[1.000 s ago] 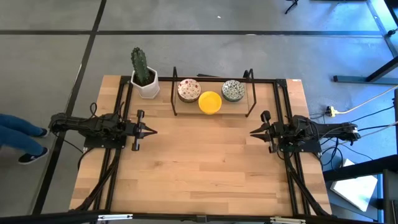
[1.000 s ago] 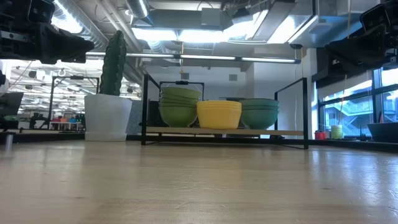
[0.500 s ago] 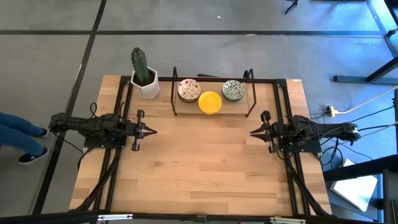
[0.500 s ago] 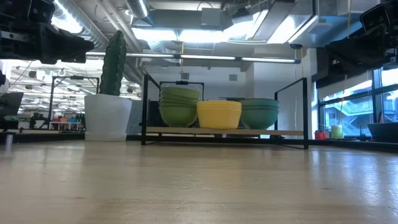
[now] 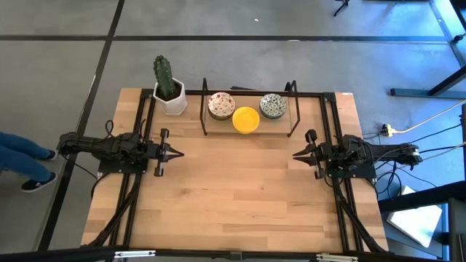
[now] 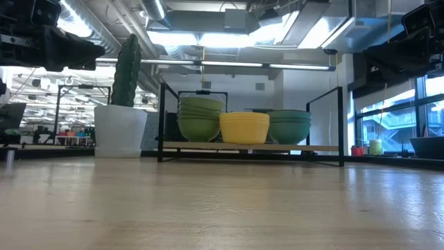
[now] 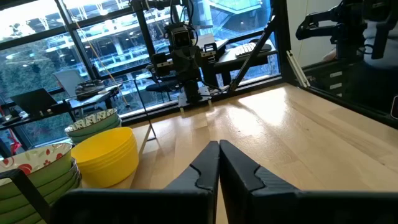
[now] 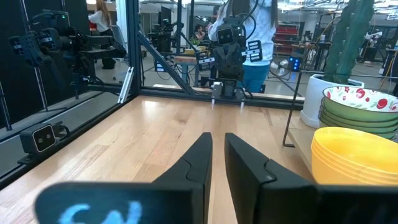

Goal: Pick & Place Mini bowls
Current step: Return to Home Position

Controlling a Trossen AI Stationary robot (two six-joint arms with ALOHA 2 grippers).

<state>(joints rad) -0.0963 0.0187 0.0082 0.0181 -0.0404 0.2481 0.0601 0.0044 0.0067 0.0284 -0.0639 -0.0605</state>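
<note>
High view looks down on a grey floor (image 5: pixel 218 65) with dark lines and a big wooden table (image 5: pixel 240 204) in the middle. At the left edge, a person's legs (image 5: pixel 18 153) in blue trousers stand on the floor. Low view shows a large room behind the table, with pipes (image 6: pixel 97 35) and long lights (image 6: pixel 208 64) on the ceiling and tall windows (image 6: pixel 388 104) at the side.

The left arm (image 5: pixel 109 149) and the right arm (image 5: pixel 364 154) lie flat at the two sides of the table and point at each other. The left gripper (image 5: pixel 180 153) is over the left part of the table. Its two fingers are pressed together and hold nothing. The right gripper (image 5: pixel 295 154) is over the right part, well apart from the left one. Its fingers are almost together, with only a thin gap, and hold nothing.

At the back of the table stands a low black wire shelf (image 5: pixel 247 135). Just beside it on the left is a white pot (image 5: pixel 173 102) with a green cactus (image 5: pixel 163 73).

The bowls sit on the shelf in three piles, side by side. The red-spotted bowls (image 5: pixel 220 105) are on the left, white inside and green outside. The yellow bowls (image 5: pixel 246 119) are in the middle, a bit nearer the front. The blue-green bowls (image 5: pixel 273 106) are on the right.
</note>
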